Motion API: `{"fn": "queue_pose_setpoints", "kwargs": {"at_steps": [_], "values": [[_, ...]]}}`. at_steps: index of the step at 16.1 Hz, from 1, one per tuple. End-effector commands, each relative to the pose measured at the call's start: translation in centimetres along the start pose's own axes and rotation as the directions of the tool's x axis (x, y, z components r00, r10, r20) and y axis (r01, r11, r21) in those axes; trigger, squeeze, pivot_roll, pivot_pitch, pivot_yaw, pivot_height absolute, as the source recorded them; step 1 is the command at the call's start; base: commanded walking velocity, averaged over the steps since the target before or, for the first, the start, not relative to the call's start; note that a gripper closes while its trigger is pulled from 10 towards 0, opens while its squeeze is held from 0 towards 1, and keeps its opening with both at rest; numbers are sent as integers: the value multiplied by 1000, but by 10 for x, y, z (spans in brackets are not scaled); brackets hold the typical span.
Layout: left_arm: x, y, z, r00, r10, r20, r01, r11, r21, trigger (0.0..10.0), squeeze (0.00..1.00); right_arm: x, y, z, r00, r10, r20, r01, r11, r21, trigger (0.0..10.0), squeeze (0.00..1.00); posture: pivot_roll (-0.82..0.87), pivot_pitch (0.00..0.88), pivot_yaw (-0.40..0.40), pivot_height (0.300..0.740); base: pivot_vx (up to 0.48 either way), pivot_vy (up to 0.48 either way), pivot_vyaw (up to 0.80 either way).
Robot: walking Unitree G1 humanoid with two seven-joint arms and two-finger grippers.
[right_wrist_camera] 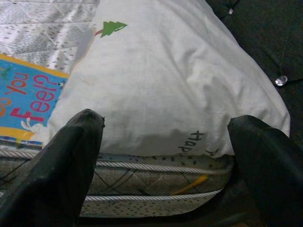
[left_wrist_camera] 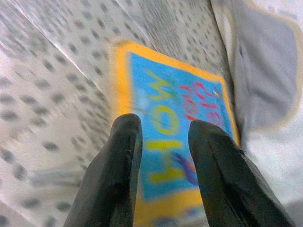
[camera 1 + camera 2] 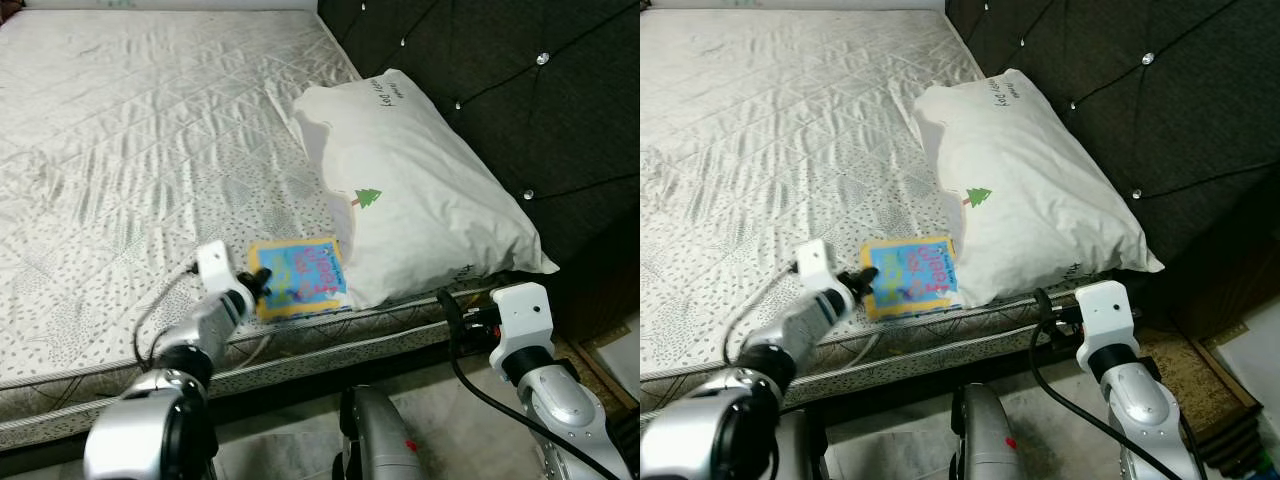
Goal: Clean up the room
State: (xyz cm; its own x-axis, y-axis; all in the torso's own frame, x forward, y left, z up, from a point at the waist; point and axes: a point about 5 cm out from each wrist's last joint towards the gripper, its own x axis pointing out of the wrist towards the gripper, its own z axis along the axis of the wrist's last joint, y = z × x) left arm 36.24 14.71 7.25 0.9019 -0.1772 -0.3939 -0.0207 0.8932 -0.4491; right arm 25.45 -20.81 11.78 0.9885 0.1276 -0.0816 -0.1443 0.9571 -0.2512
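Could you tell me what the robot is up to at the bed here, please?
The left gripper is at the near edge of the mattress, its fingers apart at the edge of a blue and yellow book lying beside the white pillow. The right gripper hangs open facing the pillow's near end, holding nothing.

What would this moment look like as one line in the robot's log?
left gripper: open, at blue yellow-bordered picture book | book: flat on grey quilted mattress, beside white pillow | right gripper: open, facing pillow
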Motion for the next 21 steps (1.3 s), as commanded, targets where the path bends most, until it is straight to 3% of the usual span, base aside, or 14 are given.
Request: {"fn": "queue_pose_setpoints", "kwargs": {"at_steps": [1, 5, 6, 8, 9, 12, 13, 15, 17, 20, 21], "values": [[0, 2, -3, 1000, 19, -12, -19, 1000, 13, 10000, 1000, -1, -5, 2, 1000, -10, 1, 10, 1000, -16, 10000, 0, -241, 153, -115, 587, 0, 0, 0], [-1, 6, -3, 999, 37, -9, -37, 999, 28, 10000, 1000, 1, -4, 2, 1000, -4, 3, 4, 1000, -20, 10000, 0, -235, 148, -117, 587, 0, 0, 0], [0, 0, -8, 1000, 27, -10, -26, 999, 43, 10000, 1000, 4, -3, 4, 1000, 0, 8, 0, 1000, -18, 10000, 0, -232, 146, -116, 587, 0, 0, 0], [1, -10, -10, 999, 15, 44, -19, 995, 100, 10000, 1000, 9, 1, 7, 1000, 6, 23, -6, 1000, -11, 10000, 0, -220, 143, -112, 587, 0, 0, 0], [-1, -16, -5, 990, 18, 140, -38, 989, 141, 10000, 1000, 15, 5, 11, 999, 13, 40, -14, 1000, 4, 10000, 0, -204, 142, -107, 587, 0, 0, 0], [-11, -15, -1, 962, 12, 273, -69, 977, 200, 10000, 1000, 27, 17, 17, 997, 27, 70, -30, 999, 37, 10000, 0, -170, 144, -95, 587, 0, 0, 0], [-30, -8, 1, 922, 33, 385, -136, 961, 243, 10000, 1000, 34, 25, 21, 995, 42, 92, -48, 997, 64, 10000, 0, -147, 145, -82, 587, 0, 0, 0], [-47, -1, 2, 890, 52, 453, -182, 951, 249, 10000, 1000, 39, 33, 24, 992, 58, 108, -67, 995, 80, 10000, 0, -132, 146, -73, 587, 0, 0, 0], [-82, 12, 5, 836, 53, 546, -263, 912, 314, 10000, 1000, 50, 49, 26, 989, 81, 123, -102, 980, 172, 10000, 0, -68, 133, -53, 587, 0, 0, 0], [-102, 14, 2, 826, 43, 562, -289, 888, 358, 10000, 1000, 55, 63, 29, 984, 97, 147, -129, 965, 229, 10000, 0, -11, 121, -30, 587, 0, 0, 0], [-110, 11, 0, 825, 20, 564, -277, 886, 373, 10000, 1000, 57, 68, 28, 985, 87, 151, -129, 948, 292, 10000, 0, 7, 113, -25, 587, 0, 0, 0]]}}
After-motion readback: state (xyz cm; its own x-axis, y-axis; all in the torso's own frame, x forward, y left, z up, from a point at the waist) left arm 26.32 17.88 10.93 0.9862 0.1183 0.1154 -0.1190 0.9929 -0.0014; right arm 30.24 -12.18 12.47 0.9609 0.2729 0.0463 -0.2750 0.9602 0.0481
